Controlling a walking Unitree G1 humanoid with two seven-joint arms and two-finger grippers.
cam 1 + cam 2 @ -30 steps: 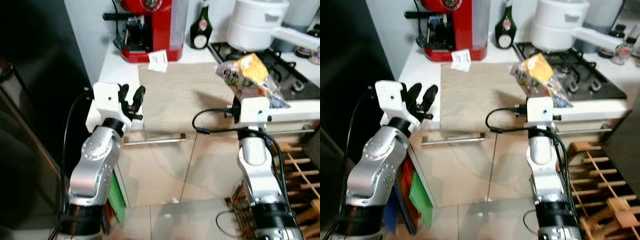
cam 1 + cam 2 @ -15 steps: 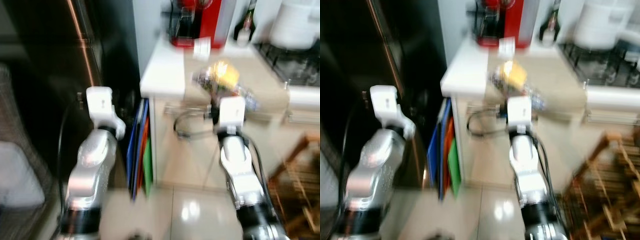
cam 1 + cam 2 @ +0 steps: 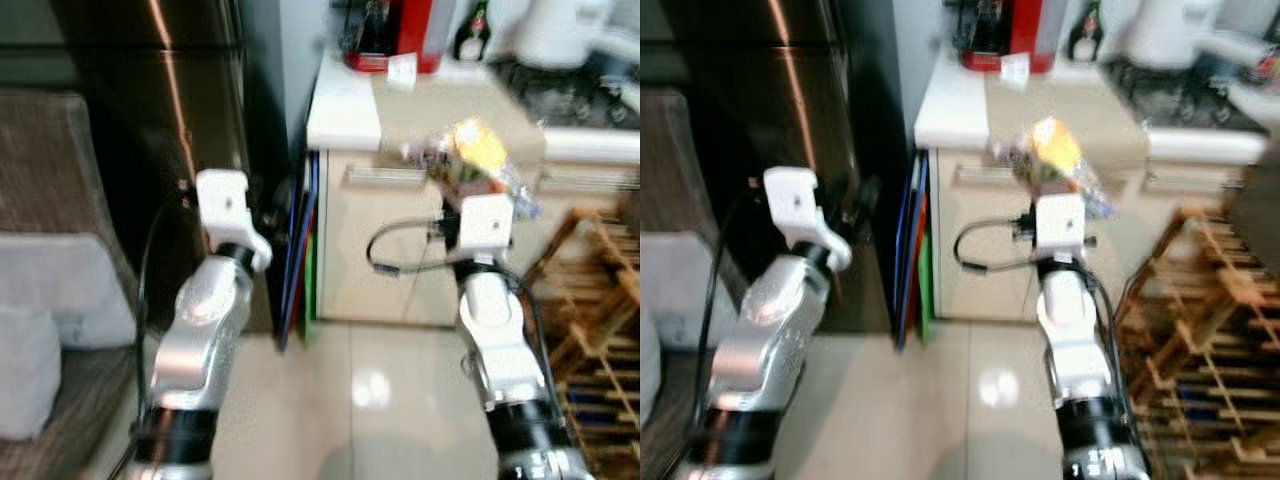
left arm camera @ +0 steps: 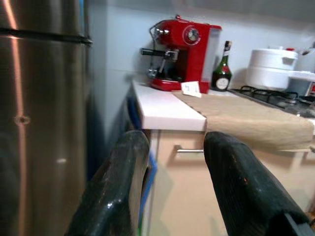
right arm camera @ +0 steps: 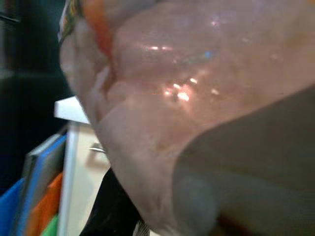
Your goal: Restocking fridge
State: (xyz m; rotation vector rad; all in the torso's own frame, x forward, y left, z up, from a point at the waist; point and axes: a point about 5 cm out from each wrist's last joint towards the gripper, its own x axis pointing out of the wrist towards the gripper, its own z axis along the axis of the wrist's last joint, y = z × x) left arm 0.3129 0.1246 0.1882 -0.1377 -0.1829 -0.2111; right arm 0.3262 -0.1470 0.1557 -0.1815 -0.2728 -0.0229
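Our right gripper (image 3: 462, 190) is clenched on a clear plastic bag of food (image 3: 470, 160), lifted in front of the white counter (image 3: 345, 105). The bag's contents blur into yellow and mottled green, and we cannot name them. In the right wrist view the bag (image 5: 197, 88) presses so close to the lens that its pinkish film hides nearly everything; a counter corner and blue, orange and green board edges peek past it.

Our left gripper (image 4: 174, 187) is released and empty, its two black fingers (image 4: 118, 191) apart, raised beside the dark steel fridge (image 3: 160, 120). The fridge door is closed, and it stands just left of the counter.

Coloured boards (image 3: 300, 250) stand in the gap between fridge and counter. On the counter sit a beige cloth (image 4: 241, 115), a red espresso machine (image 4: 182, 59), a small white card (image 4: 191, 89) and a dark green bottle (image 4: 222, 69). Further right are a gas hob (image 3: 1170, 85) and a white pot (image 4: 270, 66), cut off at the edge. A wooden rack (image 3: 1200, 320) stands on the floor right of the counter. Both eye views are blurred.
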